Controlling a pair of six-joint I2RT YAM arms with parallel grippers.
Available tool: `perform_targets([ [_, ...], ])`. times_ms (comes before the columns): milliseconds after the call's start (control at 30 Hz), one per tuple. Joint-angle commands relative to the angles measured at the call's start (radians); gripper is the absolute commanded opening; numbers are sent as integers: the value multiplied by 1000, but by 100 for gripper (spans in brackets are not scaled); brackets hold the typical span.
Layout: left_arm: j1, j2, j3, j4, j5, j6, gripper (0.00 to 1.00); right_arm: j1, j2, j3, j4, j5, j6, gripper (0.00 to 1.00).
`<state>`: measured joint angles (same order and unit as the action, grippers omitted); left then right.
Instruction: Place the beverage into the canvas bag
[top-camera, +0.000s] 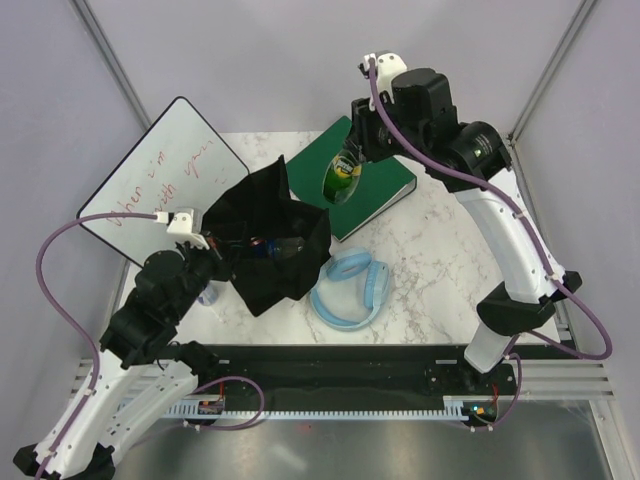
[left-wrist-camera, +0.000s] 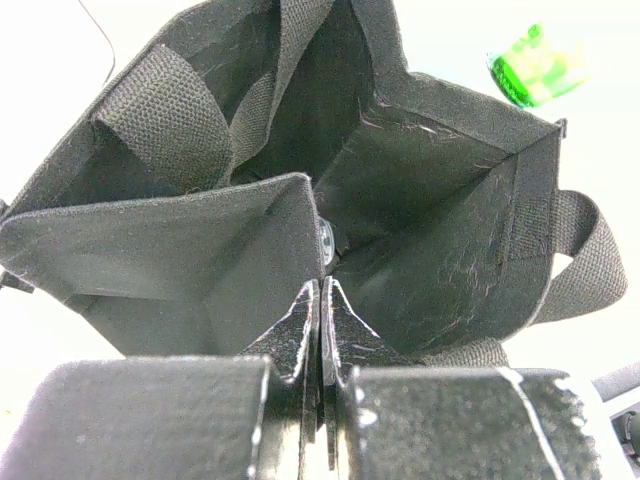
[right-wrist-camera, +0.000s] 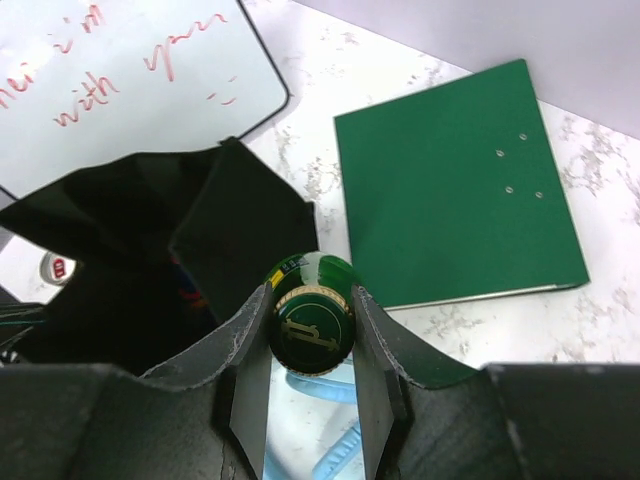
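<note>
Left pincer (left-wrist-camera: 320, 305) pinches canvas bag (left-wrist-camera: 440, 230); right pincer (right-wrist-camera: 310, 305) holds beverage (right-wrist-camera: 311, 338)

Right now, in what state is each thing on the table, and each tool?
canvas bag, open, rim pinched by the left tool.
beverage, capped, held in the air by the right tool.
green binder, closed, lying flat.
headphones, lying beside the canvas bag.
whiteboard, written on in red.
left tool, shut.
right tool, closed around the beverage.
</note>
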<state>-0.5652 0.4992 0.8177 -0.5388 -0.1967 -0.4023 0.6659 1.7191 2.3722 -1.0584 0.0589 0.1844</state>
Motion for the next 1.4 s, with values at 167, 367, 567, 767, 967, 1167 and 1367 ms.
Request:
perform_targets([
  [167,1,41,-12,30,19,28,2,124,-38,79,224,59,6,0],
  [367,-1,39,-11,30,17,30,2,169,-56,78,294,90,-16,0],
  [567,-1,36,-14,31,16,30,2,202,-50,88,337,108,-40,0],
  [767,1,44,-12,31,16,31,2,222,-42,134,396,107,-56,0],
  [967,1,45,-11,33,10,31,2,228,-64,64,466,72,-34,0],
  [1167,1,48,-9,33,11,28,2,276,-50,47,475,32,-8,0],
  [1367,1,38,-11,33,13,28,2,317,-56,-36,514,21,12,0],
])
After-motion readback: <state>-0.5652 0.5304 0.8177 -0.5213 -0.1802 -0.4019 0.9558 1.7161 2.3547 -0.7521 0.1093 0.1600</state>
